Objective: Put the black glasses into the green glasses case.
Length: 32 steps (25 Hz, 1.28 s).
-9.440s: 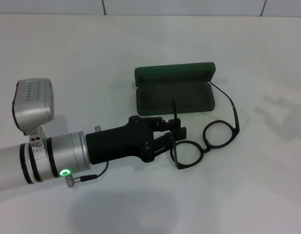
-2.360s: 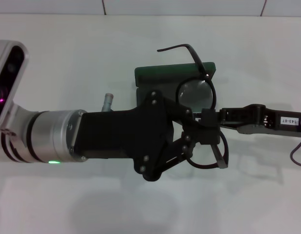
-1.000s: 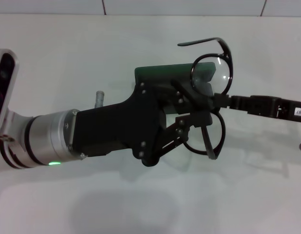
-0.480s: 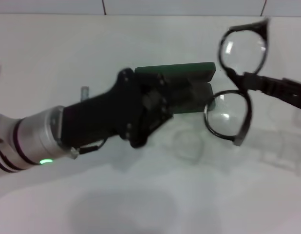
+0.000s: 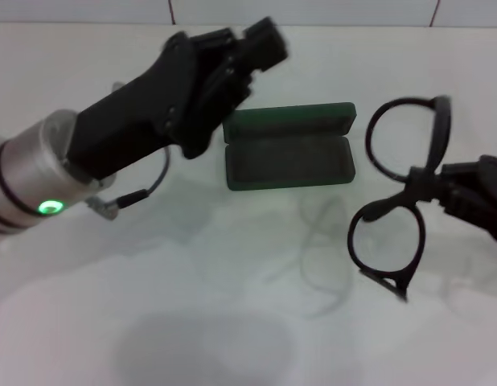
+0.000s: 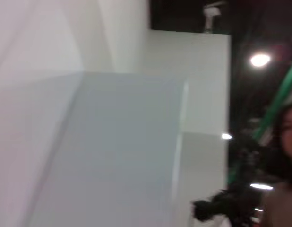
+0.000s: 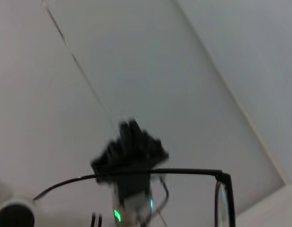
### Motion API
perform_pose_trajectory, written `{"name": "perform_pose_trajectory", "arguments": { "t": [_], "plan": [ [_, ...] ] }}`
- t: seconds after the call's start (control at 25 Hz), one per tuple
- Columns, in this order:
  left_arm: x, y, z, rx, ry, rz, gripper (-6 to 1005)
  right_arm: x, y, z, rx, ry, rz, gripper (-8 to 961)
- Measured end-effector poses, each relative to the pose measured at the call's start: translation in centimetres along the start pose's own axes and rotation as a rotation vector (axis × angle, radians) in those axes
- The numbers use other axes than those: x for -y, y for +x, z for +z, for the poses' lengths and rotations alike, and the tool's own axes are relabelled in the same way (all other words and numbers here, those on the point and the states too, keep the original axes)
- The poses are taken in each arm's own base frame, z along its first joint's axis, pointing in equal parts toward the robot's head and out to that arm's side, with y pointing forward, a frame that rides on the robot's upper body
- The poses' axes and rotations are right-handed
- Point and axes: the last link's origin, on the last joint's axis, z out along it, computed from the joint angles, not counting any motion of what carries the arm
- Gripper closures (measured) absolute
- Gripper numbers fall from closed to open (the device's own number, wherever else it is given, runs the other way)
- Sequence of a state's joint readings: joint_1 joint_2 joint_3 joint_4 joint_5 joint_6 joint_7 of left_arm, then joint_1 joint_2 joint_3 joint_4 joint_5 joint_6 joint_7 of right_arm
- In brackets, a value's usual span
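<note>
The green glasses case lies open on the white table at the middle back, its lid laid back on the far side. My right gripper comes in from the right edge, shut on the bridge of the black glasses. It holds them in the air to the right of the case, the lenses one above the other. One temple arm and a lens rim show in the right wrist view. My left gripper is raised and empty at the case's far left, and also shows in the right wrist view.
The white table stretches in front of the case. A tiled wall edge runs along the back. The left wrist view shows walls and a dark room beyond, with a person partly seen at the right edge.
My left gripper has let go of the glasses and swung up and to the left, away from the case. My right gripper has carried the glasses right and nearer, off the case.
</note>
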State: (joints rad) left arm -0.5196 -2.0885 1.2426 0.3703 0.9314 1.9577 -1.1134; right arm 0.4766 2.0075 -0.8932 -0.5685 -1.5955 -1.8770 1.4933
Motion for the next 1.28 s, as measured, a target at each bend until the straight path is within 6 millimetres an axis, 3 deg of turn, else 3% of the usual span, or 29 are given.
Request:
{"name": "perform_pose_trajectory", "arguments": {
  "t": [0.32,0.48,0.72,1.28],
  "plan": [
    [0.6,-1.4,4.9,0.190,-0.214,-0.128,960,1.4,-0.1,2.1,-0.126,0.001,-0.041,909],
    [1.1,-1.9,6.1,0.270,-0.240,-0.141,959,1.7,-0.5,3.0,-0.209,-0.032,-0.055,909],
    [1.7,-2.2,6.3,0.303,-0.209,-0.136,960,1.9,-0.9,3.8,-0.245,-0.050,-0.065,907],
    [2.0,-3.3,5.9,0.335,-0.161,-0.099,964,1.5,-2.5,3.7,-0.160,-0.073,-0.094,904]
  ]
}}
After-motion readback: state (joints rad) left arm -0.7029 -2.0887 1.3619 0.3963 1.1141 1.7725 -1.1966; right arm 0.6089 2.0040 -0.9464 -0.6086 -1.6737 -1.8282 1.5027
